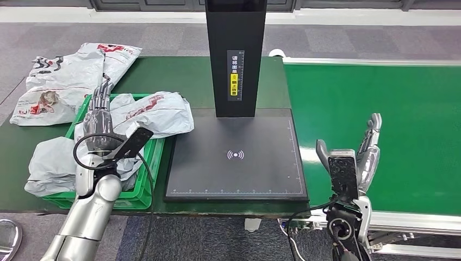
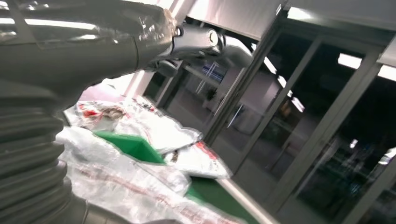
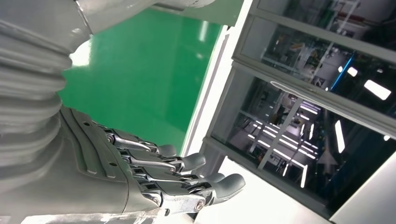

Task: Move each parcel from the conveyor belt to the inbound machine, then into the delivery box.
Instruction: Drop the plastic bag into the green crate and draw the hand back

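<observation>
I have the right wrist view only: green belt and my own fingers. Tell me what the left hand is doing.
Observer: The left hand hangs open over the green crate, holding nothing.
Operator: Report what's in that crate.
Observer: Grey parcels fill it; more lie on the table behind.
Operator: Now check the scanner plate.
Observer: The black scanner plate is bare, and the right hand is open at the belt's edge.

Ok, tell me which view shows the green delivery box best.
The head view: the green delivery box shows its front wall and near corner, stuffed with grey parcels. The left wrist view catches just a green corner between parcels. The right wrist view looks at the conveyor belt.
</observation>
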